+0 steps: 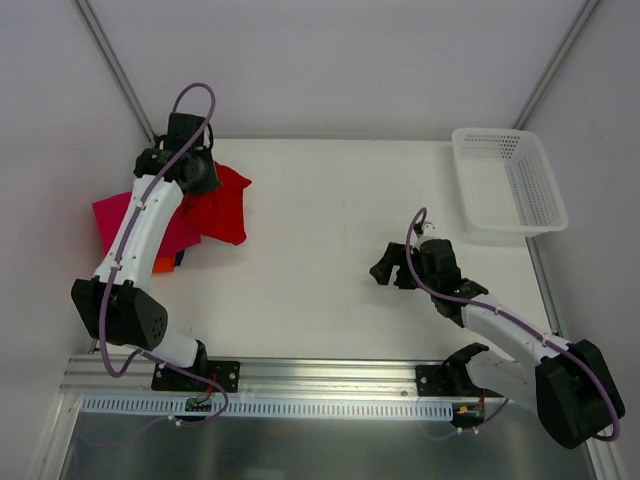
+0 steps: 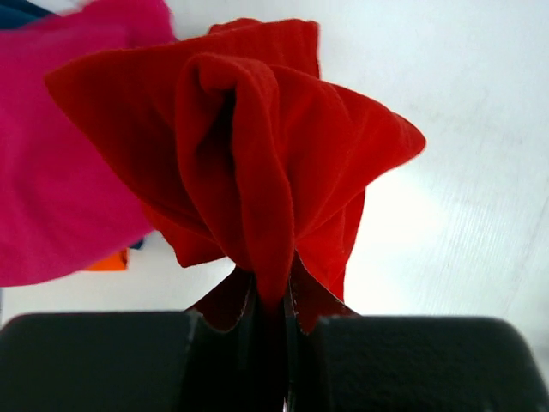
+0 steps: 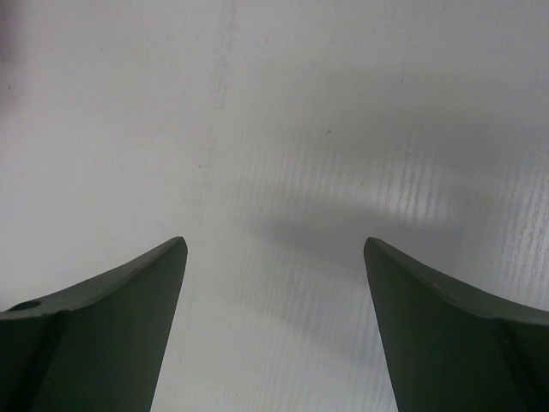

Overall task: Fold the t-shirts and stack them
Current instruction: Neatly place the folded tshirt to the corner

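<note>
Now bunched red t-shirt (image 2: 257, 163) hangs crumpled, pinched in left gripper (image 2: 273, 300).

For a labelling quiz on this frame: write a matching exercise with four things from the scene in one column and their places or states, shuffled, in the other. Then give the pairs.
1. red t-shirt
2. magenta t-shirt
3. white mesh basket
4. right gripper

A. at the far right corner of the table
B. open over bare table
C. bunched, clamped in the left gripper
D. lying flat at the left, over the orange t-shirt

Pairs: 1-C; 2-D; 3-A; 4-B
</note>
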Robot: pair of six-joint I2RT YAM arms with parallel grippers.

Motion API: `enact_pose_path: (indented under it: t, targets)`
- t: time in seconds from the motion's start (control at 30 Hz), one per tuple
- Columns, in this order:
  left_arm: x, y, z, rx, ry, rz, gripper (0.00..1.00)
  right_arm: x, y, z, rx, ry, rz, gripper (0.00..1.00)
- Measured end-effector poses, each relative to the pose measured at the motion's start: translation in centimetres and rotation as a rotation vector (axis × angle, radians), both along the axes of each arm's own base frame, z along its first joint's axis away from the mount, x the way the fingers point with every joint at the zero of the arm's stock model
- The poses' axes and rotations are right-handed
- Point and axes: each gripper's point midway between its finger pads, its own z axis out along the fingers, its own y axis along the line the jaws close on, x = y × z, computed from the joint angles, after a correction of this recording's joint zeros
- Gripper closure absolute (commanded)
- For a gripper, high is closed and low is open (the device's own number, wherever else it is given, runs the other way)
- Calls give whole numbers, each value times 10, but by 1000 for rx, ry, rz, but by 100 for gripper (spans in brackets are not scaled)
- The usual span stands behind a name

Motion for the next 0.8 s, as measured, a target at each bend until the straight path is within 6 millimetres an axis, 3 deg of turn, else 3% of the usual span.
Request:
enact_pose_path:
  t: [0.13,0.27,0.43,0.53,0.8]
  targets:
    - [15,35,37,13,-59,64,100,0,1,1,6,-2,3,11]
    - [16,73,49,32,-70,143,100,-1,3,0,10,4,13,11]
    - [1,117,33,29,3,235,100,-2,4,0,15,8,21,11]
    - [-4,132,17,6,48,271,100,-3,6,0,20,10,29,11]
    - [5,137,-20,-41,152,262,100,-4,7,6,37,-7,40,11]
